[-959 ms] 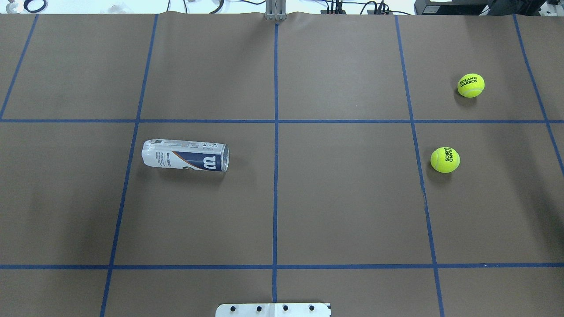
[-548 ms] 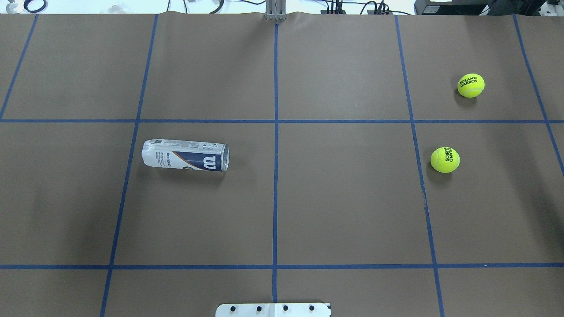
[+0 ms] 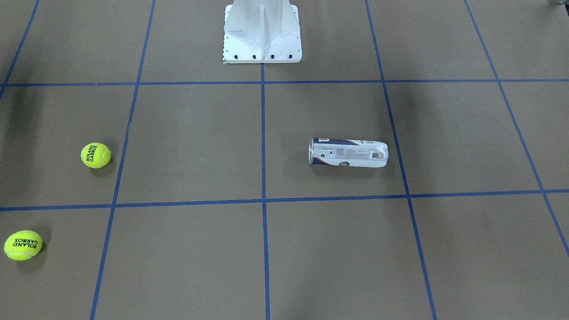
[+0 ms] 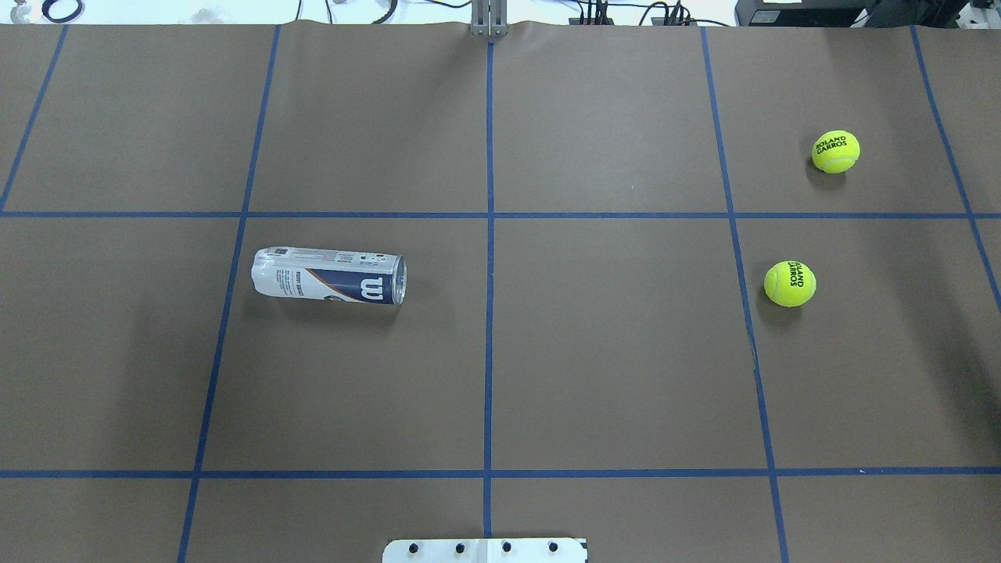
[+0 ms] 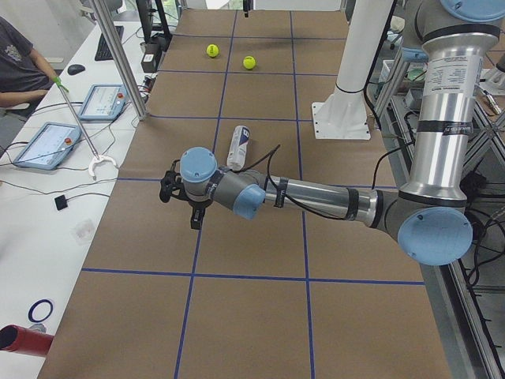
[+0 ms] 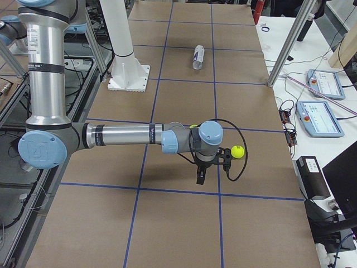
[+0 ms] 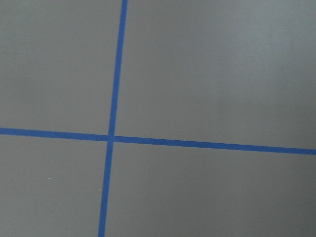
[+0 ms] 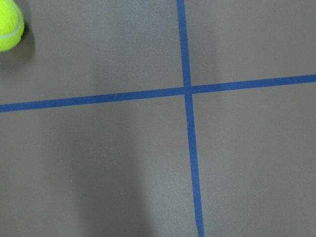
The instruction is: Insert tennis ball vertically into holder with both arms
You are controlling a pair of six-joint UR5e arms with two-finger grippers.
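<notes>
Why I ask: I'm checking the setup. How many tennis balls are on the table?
2, both on the robot's right side: the near tennis ball and the far tennis ball, apart. The holder lies sideways; its label might hide another.

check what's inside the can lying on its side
No ball shows at the clear end of the can; both balls lie out on the table. The label hides the rest of its inside.

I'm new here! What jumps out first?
Probably the two bright yellow-green fuzzy tennis balls, the far ball and the near ball, on the brown table's right side. Next, the clear plastic cylindrical can with a navy-and-white label lying on its side at left. The silver-grey tubular left arm and right arm reach out over the table's ends.
</notes>
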